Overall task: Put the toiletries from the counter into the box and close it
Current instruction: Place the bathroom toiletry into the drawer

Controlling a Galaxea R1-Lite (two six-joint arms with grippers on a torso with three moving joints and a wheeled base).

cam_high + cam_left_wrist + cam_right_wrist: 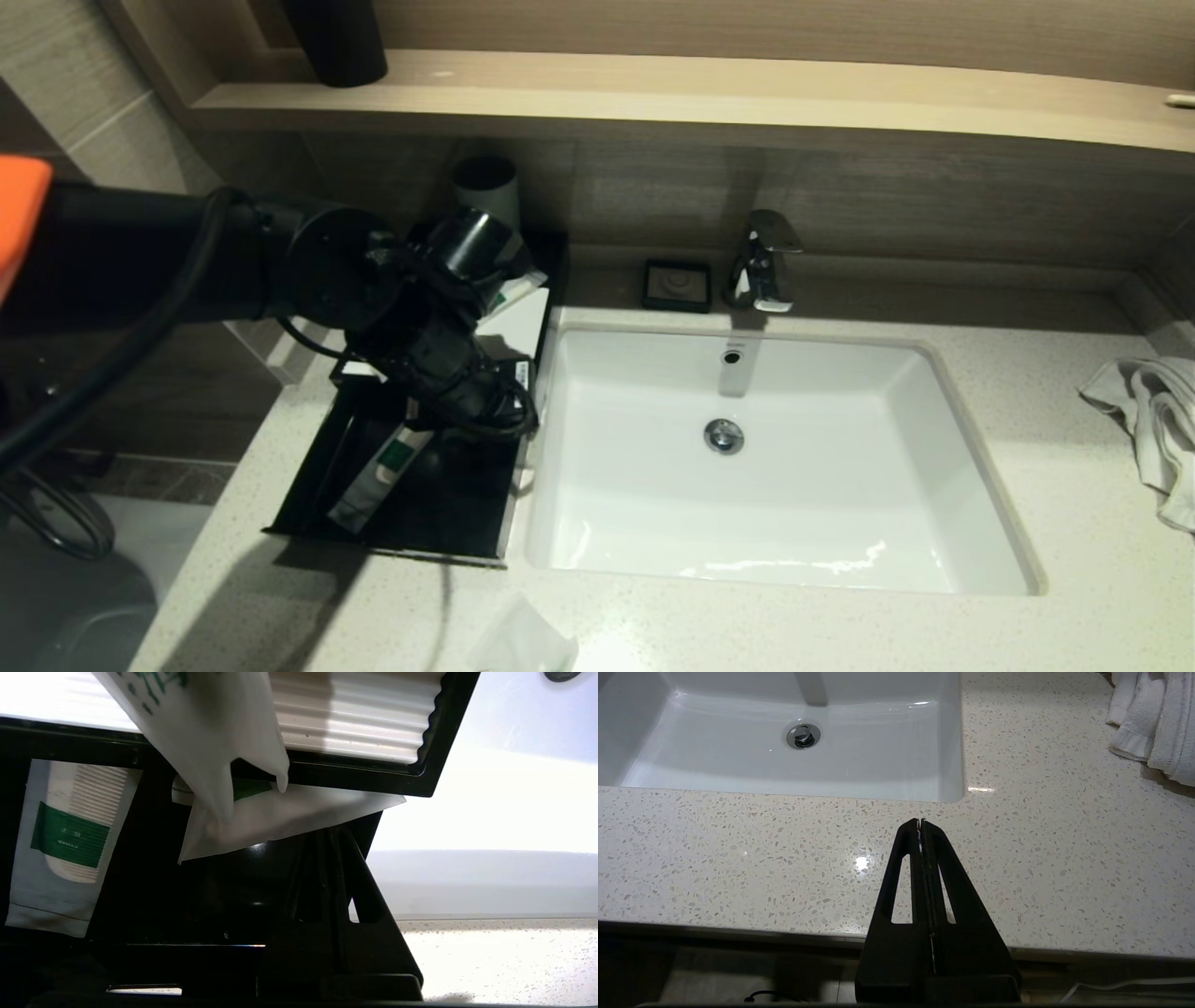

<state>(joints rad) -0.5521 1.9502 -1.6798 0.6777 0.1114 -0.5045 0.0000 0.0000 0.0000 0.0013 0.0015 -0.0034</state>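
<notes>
The black box [308,485] stands open on the counter left of the sink, its lid with the white ribbed lining [355,718] raised. A white comb packet with a green label [378,476] lies inside and also shows in the left wrist view [65,844]. My left arm [411,317] reaches over the box. My left gripper [327,828] is shut on a white packet [289,816] at the box's sink-side edge. Another white and green packet [201,742] hangs just above it. One more white packet [523,644] lies on the counter's front edge. My right gripper [920,822] is shut and empty.
The white sink [943,373] is to the right of the box, with the faucet [766,261] and a black soap dish [677,285] behind it. A grey cup [485,187] stands behind the box. A white towel [1153,420] lies at the far right.
</notes>
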